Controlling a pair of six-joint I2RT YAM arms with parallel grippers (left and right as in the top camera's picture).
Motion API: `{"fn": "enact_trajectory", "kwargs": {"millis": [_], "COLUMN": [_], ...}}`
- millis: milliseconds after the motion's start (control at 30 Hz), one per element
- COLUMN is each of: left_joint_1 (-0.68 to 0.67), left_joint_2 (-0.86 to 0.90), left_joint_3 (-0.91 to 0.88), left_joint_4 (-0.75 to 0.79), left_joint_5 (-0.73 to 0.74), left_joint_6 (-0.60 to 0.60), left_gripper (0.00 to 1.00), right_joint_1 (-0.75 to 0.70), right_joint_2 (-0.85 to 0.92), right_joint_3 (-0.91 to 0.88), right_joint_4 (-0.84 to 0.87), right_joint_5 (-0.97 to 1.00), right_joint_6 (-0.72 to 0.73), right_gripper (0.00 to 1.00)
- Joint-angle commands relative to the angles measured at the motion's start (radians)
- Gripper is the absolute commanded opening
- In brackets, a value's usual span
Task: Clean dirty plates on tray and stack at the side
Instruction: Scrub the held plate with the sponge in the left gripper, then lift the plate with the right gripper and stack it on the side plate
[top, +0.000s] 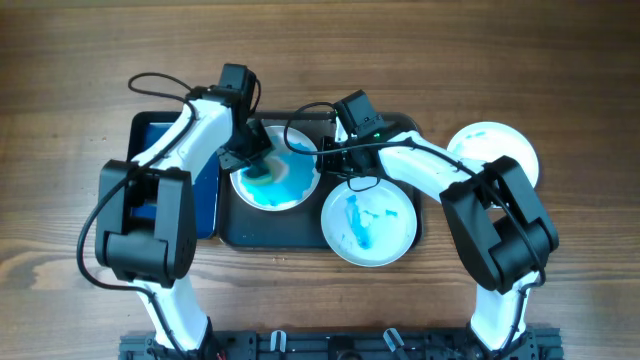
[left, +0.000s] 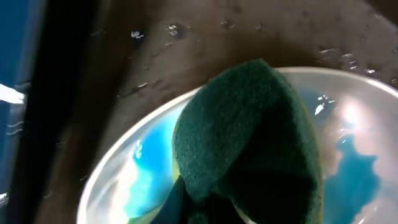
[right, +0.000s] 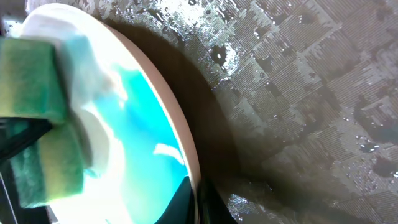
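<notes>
A white plate (top: 285, 185) with a wide blue smear lies on the left of the dark tray (top: 290, 232). My left gripper (top: 258, 160) is shut on a green sponge (left: 249, 143) and presses it onto that plate (left: 118, 180). My right gripper (top: 322, 158) is shut on the same plate's right rim (right: 180, 124); the sponge also shows in the right wrist view (right: 37, 124). A second plate (top: 368, 222) with thin blue streaks lies on the tray's right, overhanging its front edge. A third, plain white plate (top: 495, 150) sits on the table at the right.
A narrow black tray with a blue bottom (top: 165, 140) lies left of the dark tray, under my left arm. The dark tray's floor is wet with water drops (right: 298, 74). Wooden table (top: 560, 290) surrounds everything.
</notes>
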Motion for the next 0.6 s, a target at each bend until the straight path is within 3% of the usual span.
{"fn": "enact_trajectory", "kwargs": {"millis": [0, 200, 367, 567], "left_joint_1": [0.024, 0.085, 0.121, 0.125], "left_joint_2": [0.014, 0.013, -0.009, -0.009], "left_joint_3": [0.088, 0.266, 0.37, 0.37], "left_joint_4": [-0.071, -0.188, -0.227, -0.22], "left_joint_5": [-0.066, -0.026, -0.017, -0.017], "left_joint_6": [0.021, 0.145, 0.172, 0.171], "left_gripper": [0.04, 0.04, 0.04, 0.04], "right_joint_1": [0.002, 0.002, 0.002, 0.046], "right_joint_2": [0.058, 0.058, 0.037, -0.179], "right_joint_3": [-0.017, -0.016, -0.002, -0.002], "right_joint_4": [0.004, 0.008, -0.006, -0.138], "right_joint_5": [0.01, 0.005, -0.013, 0.319], "right_joint_6": [0.032, 0.029, -0.02, -0.134], "right_gripper": [0.04, 0.04, 0.04, 0.04]}}
